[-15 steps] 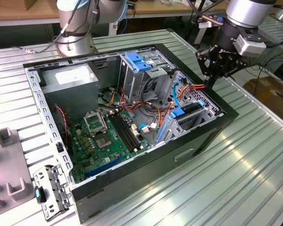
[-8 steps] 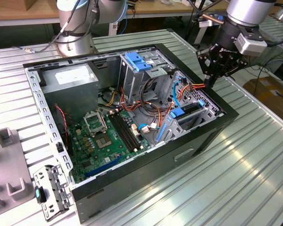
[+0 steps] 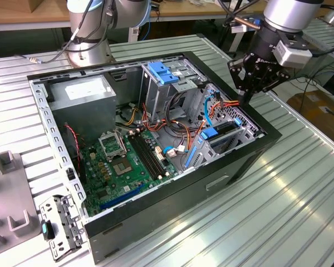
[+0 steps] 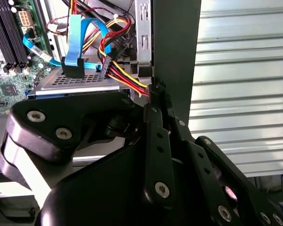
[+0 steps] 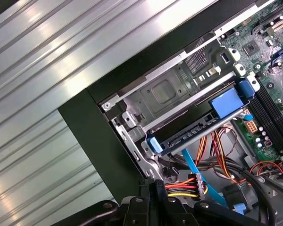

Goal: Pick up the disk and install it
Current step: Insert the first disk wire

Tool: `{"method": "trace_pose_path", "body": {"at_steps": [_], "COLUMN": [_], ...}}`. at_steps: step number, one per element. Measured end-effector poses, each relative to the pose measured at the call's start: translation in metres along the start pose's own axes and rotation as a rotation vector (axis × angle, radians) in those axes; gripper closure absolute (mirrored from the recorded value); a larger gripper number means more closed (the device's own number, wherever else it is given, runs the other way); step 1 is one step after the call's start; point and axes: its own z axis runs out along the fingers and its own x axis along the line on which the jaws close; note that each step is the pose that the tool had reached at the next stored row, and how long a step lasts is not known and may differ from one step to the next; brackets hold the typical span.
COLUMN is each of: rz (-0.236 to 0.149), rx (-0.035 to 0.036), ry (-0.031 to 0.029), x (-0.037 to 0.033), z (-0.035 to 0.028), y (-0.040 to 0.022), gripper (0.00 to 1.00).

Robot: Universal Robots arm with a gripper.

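The disk (image 3: 225, 129) lies in the drive bay at the exterior view's right end of the open computer case (image 3: 181, 183). In the first wrist view the disk (image 5: 188, 134) shows its dark side, blue rail ends and a blue tab. My gripper (image 3: 242, 97) hangs just above that corner of the case, apart from the disk. Its black fingers are shut together in both wrist views (image 4: 153, 92) (image 5: 153, 186). Their tips sit against a bundle of red, yellow and black power wires (image 4: 127, 77). I cannot tell whether the wires are pinched.
A blue data cable (image 4: 75, 47) and the motherboard (image 3: 131, 161) lie inside the case. A grey power-supply box (image 3: 83, 94) and a light-blue latch (image 3: 164, 72) stand at the back. A removed bracket (image 3: 58, 225) lies on the ribbed metal table (image 3: 278, 194).
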Motion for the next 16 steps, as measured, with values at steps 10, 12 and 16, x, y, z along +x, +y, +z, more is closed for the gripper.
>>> {"method": "trace_pose_path", "body": {"at_steps": [10,12,16], "rz": [0.081,0.151,0.17], "rx": [-0.0061,-0.0113,-0.0128], "ry": [0.0004,0.0008,0.0008], "x": [-0.0033,-0.0034,-0.0062], "z": [-0.0003,-0.0003,-0.0004], "y": [0.0022,0.0024,0.0043], "gripper": [0.83,0.83,0.83]}}
